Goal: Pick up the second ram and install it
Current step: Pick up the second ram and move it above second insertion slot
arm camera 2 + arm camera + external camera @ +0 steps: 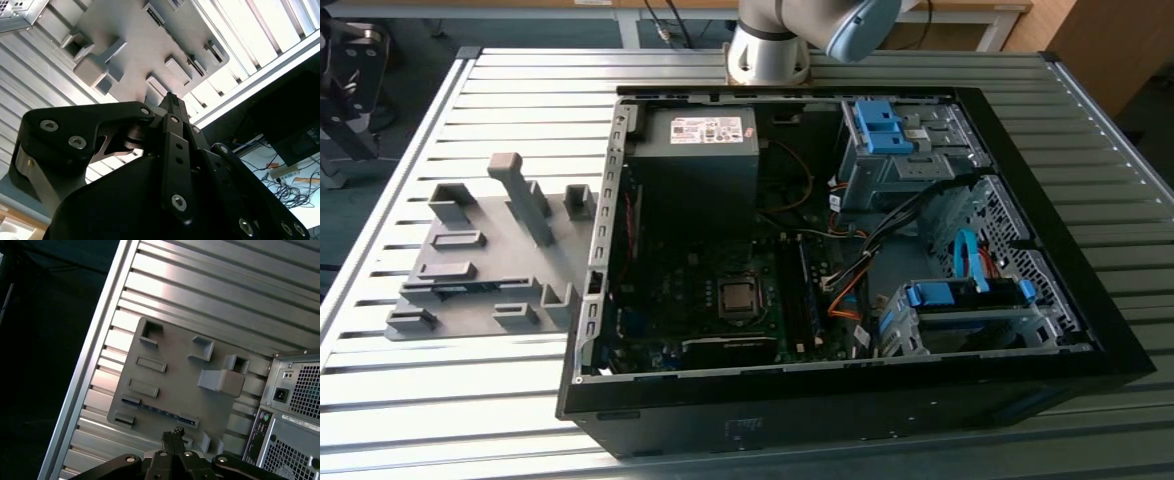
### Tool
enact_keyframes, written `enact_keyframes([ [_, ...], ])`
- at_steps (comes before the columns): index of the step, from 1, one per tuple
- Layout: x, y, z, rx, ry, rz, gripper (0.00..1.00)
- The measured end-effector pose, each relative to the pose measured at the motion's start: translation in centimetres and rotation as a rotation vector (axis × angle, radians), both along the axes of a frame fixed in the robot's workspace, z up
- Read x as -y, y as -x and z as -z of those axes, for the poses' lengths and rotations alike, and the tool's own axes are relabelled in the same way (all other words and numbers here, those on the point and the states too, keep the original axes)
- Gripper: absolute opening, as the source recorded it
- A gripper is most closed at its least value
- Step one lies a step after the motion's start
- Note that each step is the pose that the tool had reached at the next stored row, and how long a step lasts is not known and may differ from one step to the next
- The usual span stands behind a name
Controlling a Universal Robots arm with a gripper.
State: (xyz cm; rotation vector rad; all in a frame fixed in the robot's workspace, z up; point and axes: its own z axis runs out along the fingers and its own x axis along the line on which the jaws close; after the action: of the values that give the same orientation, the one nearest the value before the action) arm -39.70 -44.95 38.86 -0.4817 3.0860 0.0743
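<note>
**Step in hand:** approach to the pick. Nothing has been lifted yet.

**Task item:** the second ram point(156, 409) shows in the first wrist view as a dark, narrow strip standing on edge. It is seated between small holders along one edge of the grey fixture plate point(175, 365). The plate lies on the slatted table point(400, 400), just beside the open computer case point(1107, 330), on the exterior view's left.

**Gripper:** in both wrist views the gripper point(172, 433) point(170, 98) hangs well above the plate and touches nothing. Its tips line up roughly over the plate's ram-side edge. The jaws are closed tip to tip, with nothing between them.

**Install site:** the motherboard point(707, 290) lies exposed in the case. I cannot tell whether any memory slot is filled.

**Assessment:**
- The task is at an early stage.
- A grasp from this position calls for the jaws to part.
- They would then need to line up across the stick's thin faces.
- The descent must be straight and clear of the neighbouring holder blocks.
- The lift must follow the line of the seat so the board does not bind.
</note>
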Motion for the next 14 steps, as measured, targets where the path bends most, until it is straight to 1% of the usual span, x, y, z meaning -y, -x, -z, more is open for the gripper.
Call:
enact_keyframes([
  [8,0.07,0.03,0.01,0.0000,0.0000,-0.073,0.11],
  [14,0.07,0.03,0.01,0.0000,0.0000,-0.079,0.11],
])
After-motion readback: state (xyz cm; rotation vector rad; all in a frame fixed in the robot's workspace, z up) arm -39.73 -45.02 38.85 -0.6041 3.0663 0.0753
